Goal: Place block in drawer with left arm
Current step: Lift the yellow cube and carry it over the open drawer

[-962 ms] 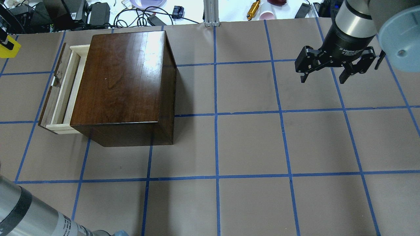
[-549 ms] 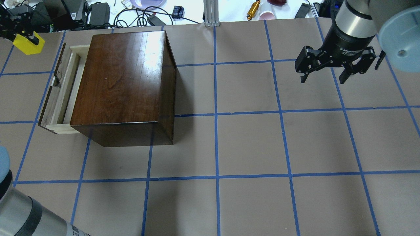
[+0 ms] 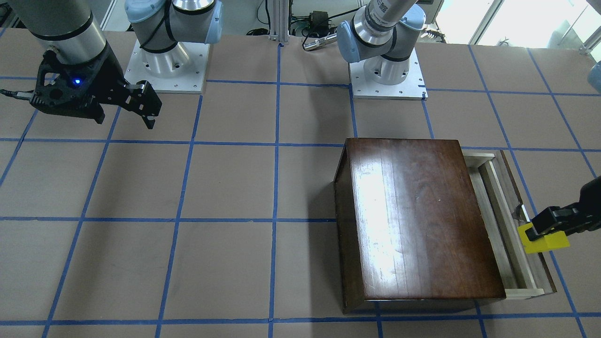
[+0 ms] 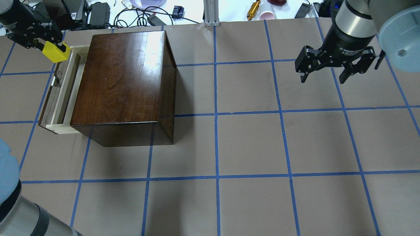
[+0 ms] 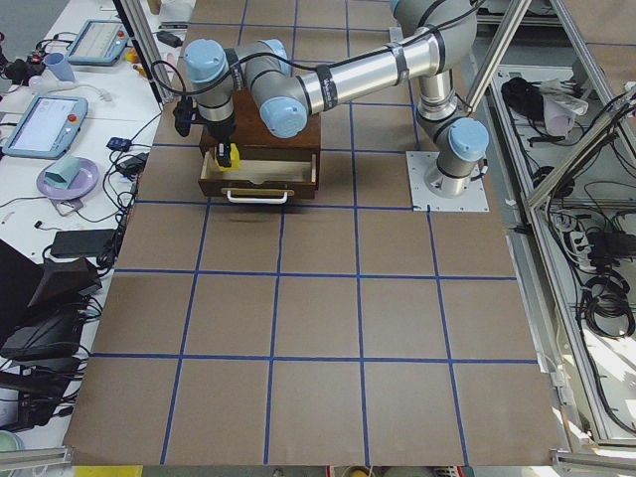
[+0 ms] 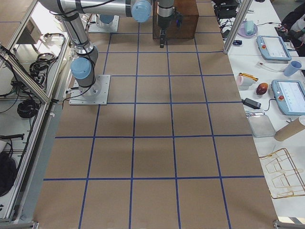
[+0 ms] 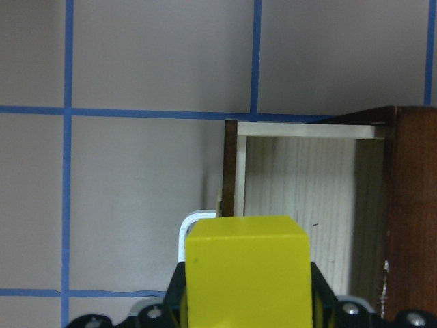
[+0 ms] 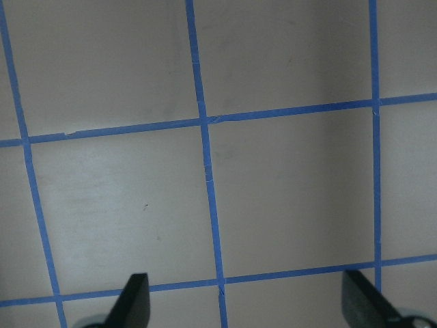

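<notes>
Small bright yellow square-faced block, plain and sharp-edged, clamped in left black pincer, upper left of overhead view, above front edge of pulled-out pale-wood drawer. Right black pincer: fingers apart.

Robotics lab: two arm bases sitting bolted to a tape-gridded table; cables trailing just beyond the jaws of the left gripper; teach pendants lying on side benches.
</notes>
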